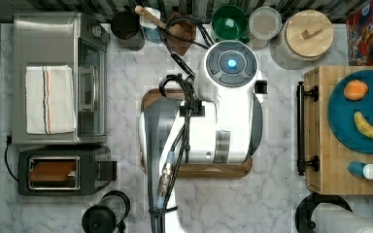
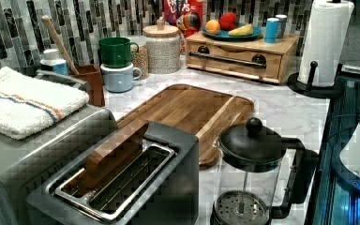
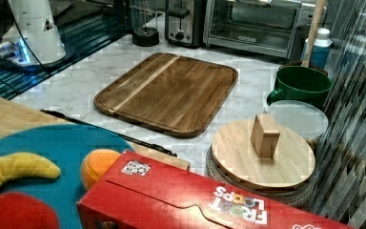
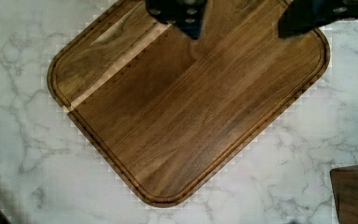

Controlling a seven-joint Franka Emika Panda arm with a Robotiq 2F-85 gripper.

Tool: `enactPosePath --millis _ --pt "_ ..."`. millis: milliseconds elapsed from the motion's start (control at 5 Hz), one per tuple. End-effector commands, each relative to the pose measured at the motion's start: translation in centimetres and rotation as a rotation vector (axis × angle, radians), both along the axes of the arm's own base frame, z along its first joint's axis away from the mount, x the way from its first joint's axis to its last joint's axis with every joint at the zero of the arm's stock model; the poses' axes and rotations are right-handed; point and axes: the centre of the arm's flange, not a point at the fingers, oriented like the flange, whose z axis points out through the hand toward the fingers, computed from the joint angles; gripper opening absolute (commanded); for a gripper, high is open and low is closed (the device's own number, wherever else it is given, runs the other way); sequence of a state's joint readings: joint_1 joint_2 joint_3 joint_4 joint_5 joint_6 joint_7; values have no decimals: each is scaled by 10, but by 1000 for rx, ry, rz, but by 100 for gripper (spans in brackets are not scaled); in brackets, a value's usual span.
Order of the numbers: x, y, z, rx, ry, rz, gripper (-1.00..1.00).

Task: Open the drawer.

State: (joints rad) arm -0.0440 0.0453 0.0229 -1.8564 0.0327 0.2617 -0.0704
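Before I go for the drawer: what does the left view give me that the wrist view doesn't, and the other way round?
Left view: the light wood drawer, shut, its long black bar handle facing the counter, and the blue plate of fruit on top of the drawer's wooden box. Wrist view: the gripper, open, hanging above the board with nothing between the fingers. Both: the dark wooden tray with rounded corners on the white marble counter.

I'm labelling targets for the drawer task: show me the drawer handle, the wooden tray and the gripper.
drawer handle [image 2: 227, 57]: left view, middle of the black bar.
wooden tray [image 3: 171, 93]: right view, centre of its dark surface.
gripper [image 4: 242, 21]: wrist view, midway between the two dark fingertips, which stand apart.
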Motion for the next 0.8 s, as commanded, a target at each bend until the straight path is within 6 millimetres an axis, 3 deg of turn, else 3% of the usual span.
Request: enactPosePath --millis 200,400,600,800 --pt "0 -4 0 2 -1 -4 100" --pt "0 -4 0 2 -1 -4 100" --pt "-4 -9 -13 -36 -21 80 100" --pt "-8 -27 -24 -48 -24 184 100"
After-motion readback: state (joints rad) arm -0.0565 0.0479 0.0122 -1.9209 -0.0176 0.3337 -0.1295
